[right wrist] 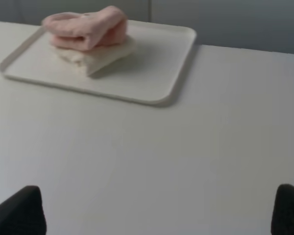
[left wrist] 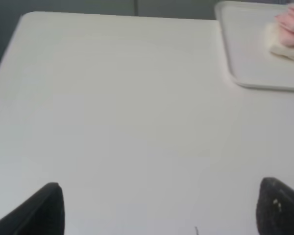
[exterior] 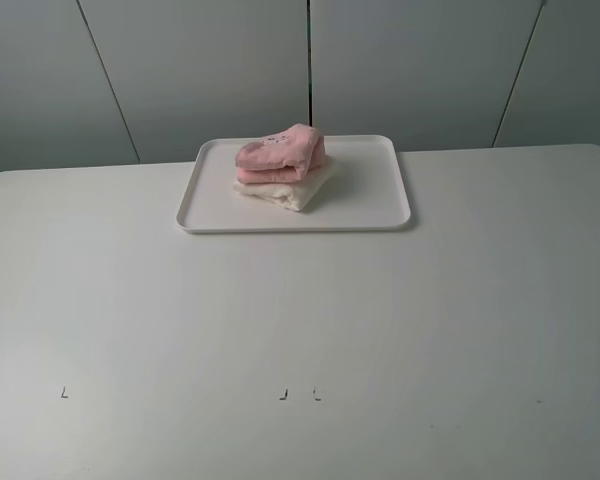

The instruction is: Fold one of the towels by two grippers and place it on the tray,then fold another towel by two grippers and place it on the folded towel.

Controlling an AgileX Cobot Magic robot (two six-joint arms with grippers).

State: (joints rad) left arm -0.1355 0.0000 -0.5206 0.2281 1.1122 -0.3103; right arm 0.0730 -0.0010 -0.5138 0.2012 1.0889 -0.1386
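The folded pink towel (exterior: 280, 154) sits on the folded cream towel (exterior: 292, 190), both on the white tray (exterior: 370, 205).

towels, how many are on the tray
2. The pink towel lies folded on top of the cream towel, both on the white tray. No others show.

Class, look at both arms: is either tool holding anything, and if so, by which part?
Nothing is held. Both tools, left tool and right tool, stand open over bare table; the pink towel lies untouched on the cream towel.
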